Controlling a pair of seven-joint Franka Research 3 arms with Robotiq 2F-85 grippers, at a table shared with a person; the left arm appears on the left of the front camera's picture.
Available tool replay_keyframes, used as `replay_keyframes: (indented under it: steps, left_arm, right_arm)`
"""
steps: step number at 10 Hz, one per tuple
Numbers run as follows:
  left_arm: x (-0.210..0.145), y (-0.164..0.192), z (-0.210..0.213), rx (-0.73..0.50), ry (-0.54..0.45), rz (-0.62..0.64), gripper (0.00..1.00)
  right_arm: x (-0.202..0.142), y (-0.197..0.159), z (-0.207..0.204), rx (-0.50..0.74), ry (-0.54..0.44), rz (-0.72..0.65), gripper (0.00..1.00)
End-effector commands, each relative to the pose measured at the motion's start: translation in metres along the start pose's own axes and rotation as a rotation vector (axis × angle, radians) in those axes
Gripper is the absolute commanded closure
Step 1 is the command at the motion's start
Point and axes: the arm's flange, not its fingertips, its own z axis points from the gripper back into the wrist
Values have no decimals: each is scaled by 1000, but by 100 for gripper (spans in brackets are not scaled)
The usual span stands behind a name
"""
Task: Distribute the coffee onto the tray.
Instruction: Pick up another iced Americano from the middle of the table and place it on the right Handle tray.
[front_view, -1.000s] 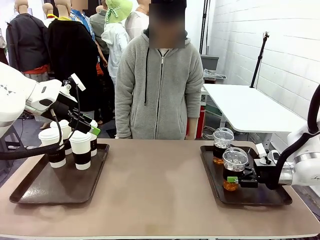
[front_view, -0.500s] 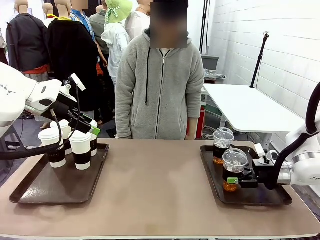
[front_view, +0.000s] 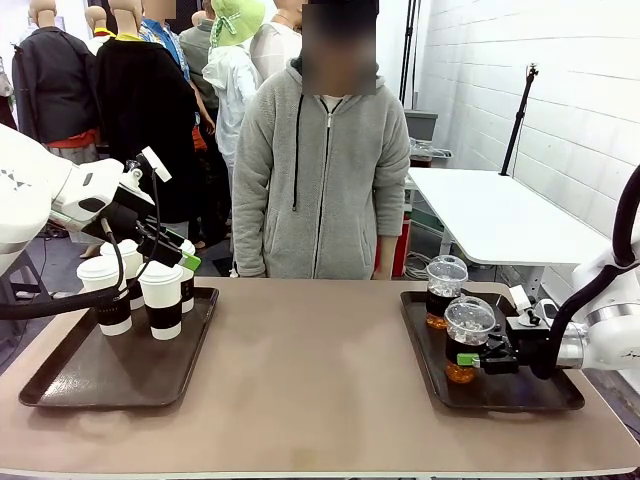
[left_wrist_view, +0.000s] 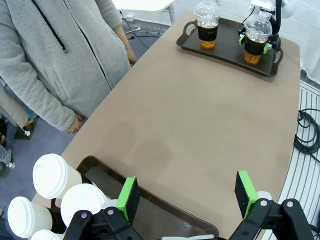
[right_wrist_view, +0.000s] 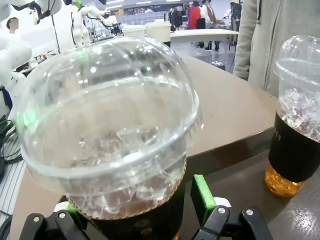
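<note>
On the tabletop (front_view: 310, 370), a dark left tray (front_view: 60, 385) holds four white lidded cups (front_view: 161, 299) with dark sleeves. The right tray (front_view: 520, 395) holds two dome-lidded amber cups (front_view: 446, 291). The right end effector (front_view: 470, 358) is spread around the nearer one (front_view: 466, 338). The left end effector (left_wrist_view: 187, 197) is spread, empty.

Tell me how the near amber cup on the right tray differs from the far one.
The near cup stands between the right gripper's open green pads; the far cup stands free. The near cup sits toward the tray's middle, the far cup by its far left corner. Both have clear domes, dark sleeves and amber drink.
</note>
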Motion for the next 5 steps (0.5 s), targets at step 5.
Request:
replay_keyframes:
  steps: [5]
  left_arm:
    - [-2,4,-2,-13,-19,-18,0]
  right_arm:
    - [5,17,46,-97,-1,-52,0]
